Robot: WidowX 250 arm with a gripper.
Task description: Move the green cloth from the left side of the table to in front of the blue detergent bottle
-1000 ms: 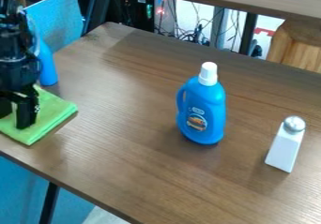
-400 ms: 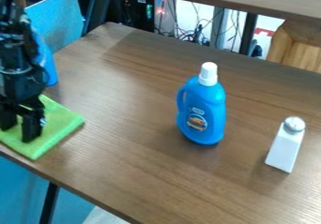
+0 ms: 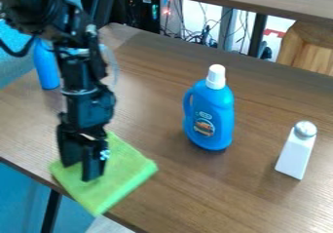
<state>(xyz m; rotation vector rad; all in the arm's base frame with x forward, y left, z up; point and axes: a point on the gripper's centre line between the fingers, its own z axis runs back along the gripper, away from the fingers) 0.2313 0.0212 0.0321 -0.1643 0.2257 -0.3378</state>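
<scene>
The green cloth (image 3: 130, 169) has just changed its place; a moment ago it lies near the left side of the view, now it is clearly more toward the middle and toward the near edge of the table (image 3: 175, 198); it is also turned a bit; the gripper (image 3: 79, 172) makes the same trip, approx. in step w/ the cloth; so I judge that the cloth is being dragged or carried by the arm, and that the work w/ it is in progress, maybe wiping or relocating; which one, I can't tell for sure. The blue detergent bottle (image 3: 211, 115), the white shaker (image 3: 296, 150) and the blue object (image 3: 46, 67) at the left keep their places; the cloth has come nearer to the bottle, but they are still apart.

Re. position: the cloth is directly beneath the gripper and spreads out around its tip, w/ the larger part to the right in the view; its lower corner reaches over the table's near edge, so in my opinion a further pull that way could let it hang or slip off; the gripper's tip is at the cloth, prob. in contact; whether it pinches the fabric or only presses on it, I can't tell.
</scene>
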